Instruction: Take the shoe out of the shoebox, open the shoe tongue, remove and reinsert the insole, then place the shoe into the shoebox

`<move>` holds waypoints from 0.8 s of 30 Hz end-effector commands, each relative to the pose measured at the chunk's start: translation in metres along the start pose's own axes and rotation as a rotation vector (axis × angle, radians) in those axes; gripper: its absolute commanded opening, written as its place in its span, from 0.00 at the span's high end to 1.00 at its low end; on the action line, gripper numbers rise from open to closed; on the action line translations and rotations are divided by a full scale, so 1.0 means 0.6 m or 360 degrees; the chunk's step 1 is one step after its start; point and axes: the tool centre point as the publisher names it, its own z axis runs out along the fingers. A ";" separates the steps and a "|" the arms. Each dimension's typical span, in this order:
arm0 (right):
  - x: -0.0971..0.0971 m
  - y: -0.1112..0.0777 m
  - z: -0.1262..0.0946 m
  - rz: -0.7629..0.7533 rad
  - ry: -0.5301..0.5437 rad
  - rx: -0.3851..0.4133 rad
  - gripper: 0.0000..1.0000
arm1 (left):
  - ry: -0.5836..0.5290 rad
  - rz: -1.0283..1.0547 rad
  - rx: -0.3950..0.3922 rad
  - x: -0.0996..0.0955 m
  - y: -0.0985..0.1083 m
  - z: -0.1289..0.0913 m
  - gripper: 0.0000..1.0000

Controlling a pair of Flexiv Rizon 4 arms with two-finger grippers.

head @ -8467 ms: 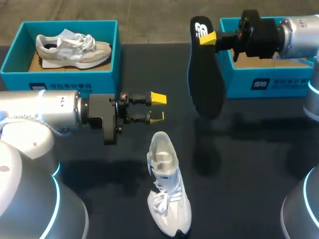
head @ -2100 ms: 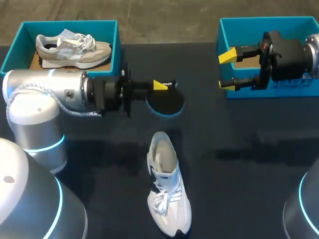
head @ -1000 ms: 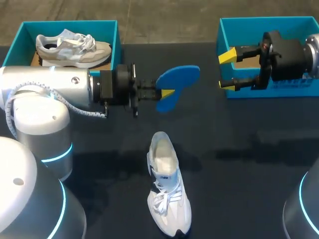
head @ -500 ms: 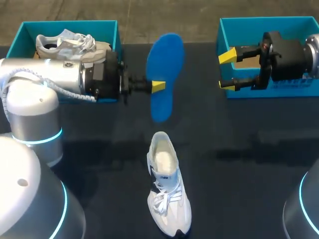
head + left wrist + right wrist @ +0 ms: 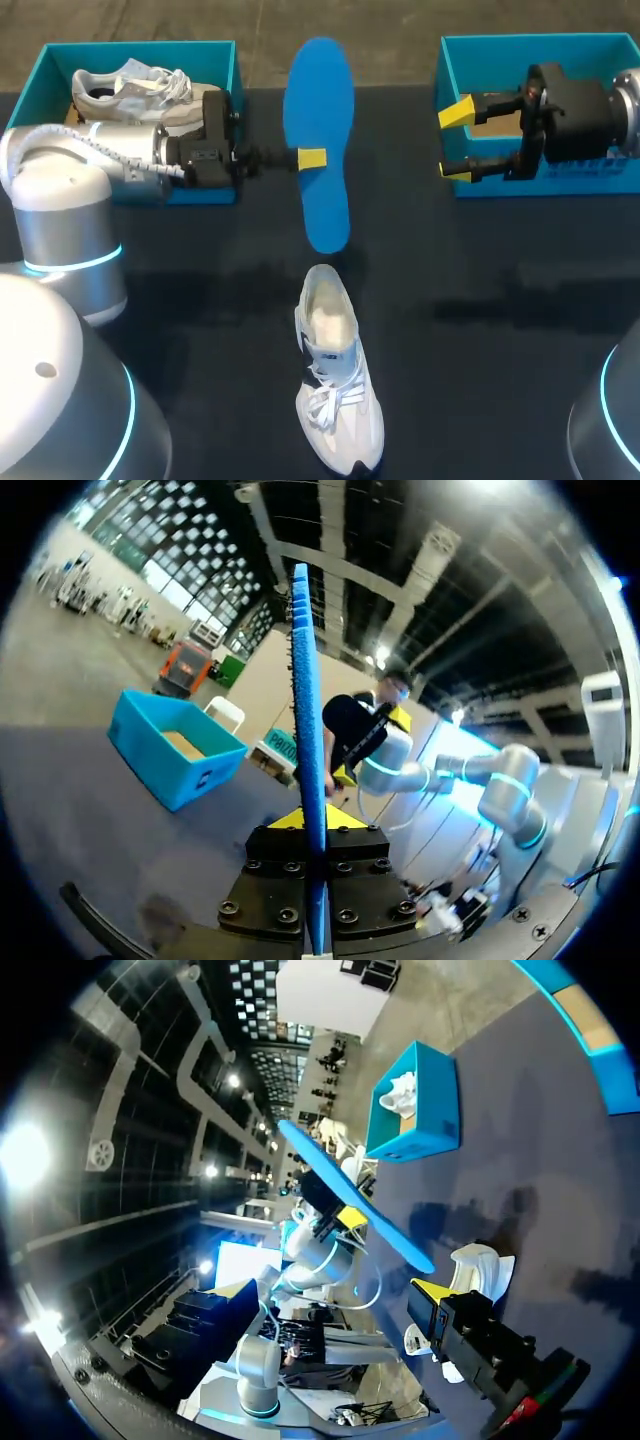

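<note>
Thin blue foam insole [image 5: 318,140] hangs over the black tabletop [image 5: 500,330], just beyond the heel of the white mesh sneaker [image 5: 337,370]. Left end effector [image 5: 311,158] is clenched on its edge, mid-length. Prob. light, bendy, floppy at both ends; a hold nearer the heel should steer better. Right end effector [image 5: 456,140] is spread, empty. Left wrist view shows the insole edge-on and straight; head view shows only its face.

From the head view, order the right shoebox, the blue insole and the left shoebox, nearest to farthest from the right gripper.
1. Right shoebox, just behind the right gripper.
2. Blue insole, mid-table, held by the left gripper.
3. Left shoebox, far left corner.
</note>
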 end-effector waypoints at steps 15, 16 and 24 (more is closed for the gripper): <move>0.000 0.000 0.001 0.0003 -0.0006 0.0002 0.00 | 0.0103 -0.0673 0.0036 -0.005 0.012 0.021 1.00; 0.000 0.000 0.001 0.0003 -0.0006 0.0002 0.00 | 0.0103 -0.0733 0.0062 -0.008 0.007 0.021 1.00; 0.000 0.000 0.001 0.0003 -0.0006 0.0002 0.00 | 0.0120 -0.1179 0.0048 -0.027 -0.004 0.023 1.00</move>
